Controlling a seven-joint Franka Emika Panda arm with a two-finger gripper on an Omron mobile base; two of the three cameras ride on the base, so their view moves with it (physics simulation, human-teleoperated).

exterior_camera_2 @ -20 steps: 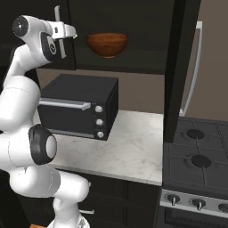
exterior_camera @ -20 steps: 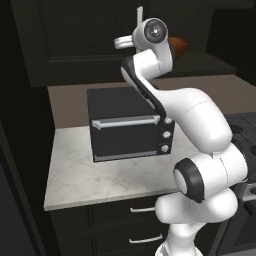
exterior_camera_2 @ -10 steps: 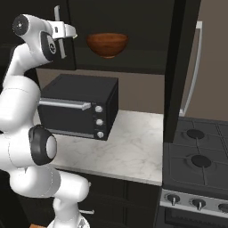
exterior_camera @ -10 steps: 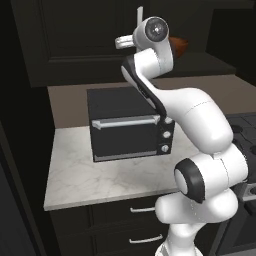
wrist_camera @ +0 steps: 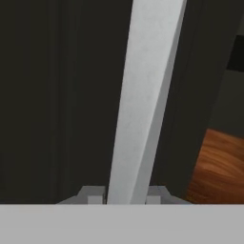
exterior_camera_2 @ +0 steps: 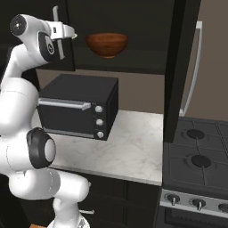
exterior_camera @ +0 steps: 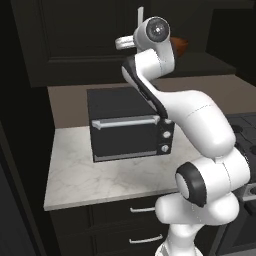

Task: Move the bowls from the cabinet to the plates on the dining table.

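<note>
Hand view: gripper (wrist_camera: 125, 200) is clamping narrow on the cabinet's silver bar handle (wrist_camera: 145, 95). Reddish-brown bowl (exterior_camera_2: 107, 44) is sitting inside the dark cabinet (exterior_camera_2: 129, 26), above the marble counter (exterior_camera_2: 129, 149) carrying the black toaster oven (exterior_camera_2: 78, 107); stove (exterior_camera_2: 196, 162) right.

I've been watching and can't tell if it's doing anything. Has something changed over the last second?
Yes, the cabinet door has opened slightly further. The gripper stays closed on the cabinet door's silver bar handle, the arm, still raised, has shifted slightly back, and the reddish-brown bowl sits where it was inside the cabinet, above the toaster oven.
</note>
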